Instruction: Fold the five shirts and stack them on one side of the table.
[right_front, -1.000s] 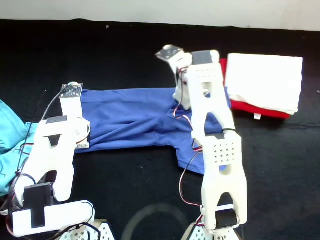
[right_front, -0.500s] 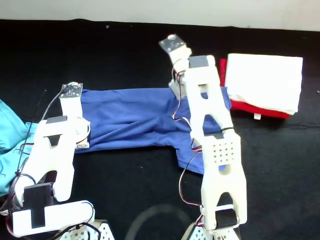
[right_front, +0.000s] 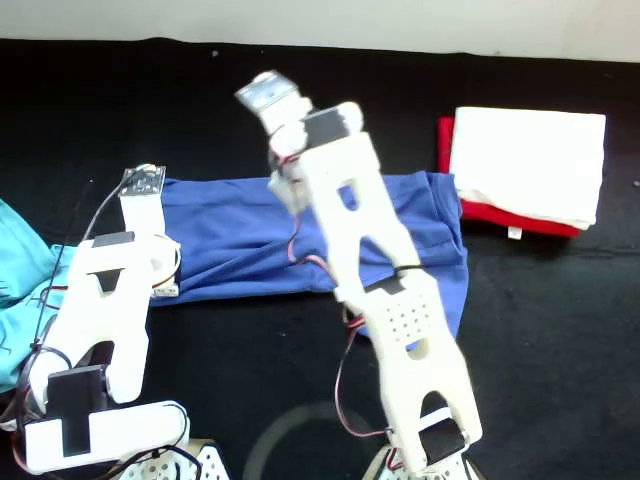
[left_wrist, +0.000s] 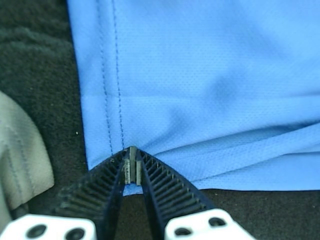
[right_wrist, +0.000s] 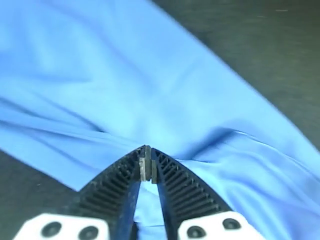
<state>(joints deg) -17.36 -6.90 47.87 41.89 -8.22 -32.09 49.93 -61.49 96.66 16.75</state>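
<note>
Blue shirt lies spread lengthwise across the middle of the black table, partly folded, with long creases running along it. Left arm sits over the shirt's left end, at the near corner. In the left wrist view the left gripper is closed, its ribbed jaws meeting at the tips right on the stitched hem corner of the blue shirt, a sliver of blue cloth caught between them. A pale bit of other cloth lies just beside that corner, on the dark table. Right arm leans diagonally over the shirt, its wrist above the shirt's far edge near the middle. In the right wrist view the right gripper is also closed, tips together, and the creases of the blue shirt run in toward the tips from both sides, but it is empty, moving above the cloth. At the right side of the table, just beside the blue shirt's right end, a folded white shirt rests on top of a folded red shirt, the red showing along the left and near edges. A turquoise shirt lies bunched, unfolded, at the left edge of the table, beside the left arm.
</note>
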